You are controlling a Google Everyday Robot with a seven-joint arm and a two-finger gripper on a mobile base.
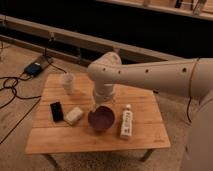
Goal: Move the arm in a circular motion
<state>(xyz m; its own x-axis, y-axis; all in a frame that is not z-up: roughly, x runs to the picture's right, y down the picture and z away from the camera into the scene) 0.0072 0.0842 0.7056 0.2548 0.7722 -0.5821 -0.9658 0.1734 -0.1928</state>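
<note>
The cream-white arm (150,75) reaches in from the right, with small dark holes along its thick tube. It bends at a rounded joint (106,67) above the wooden table (60,142) and turns down. The gripper (99,107) is at the narrow lower end, well above a purple bowl (101,120) at the table's middle. It holds nothing that I can see.
On the table stand a translucent cup (67,82), a black phone (56,111), a white block (74,115) and a white bottle (126,124) lying beside the bowl. Cables and a power box (33,67) lie on the floor at left. A dark wall runs behind.
</note>
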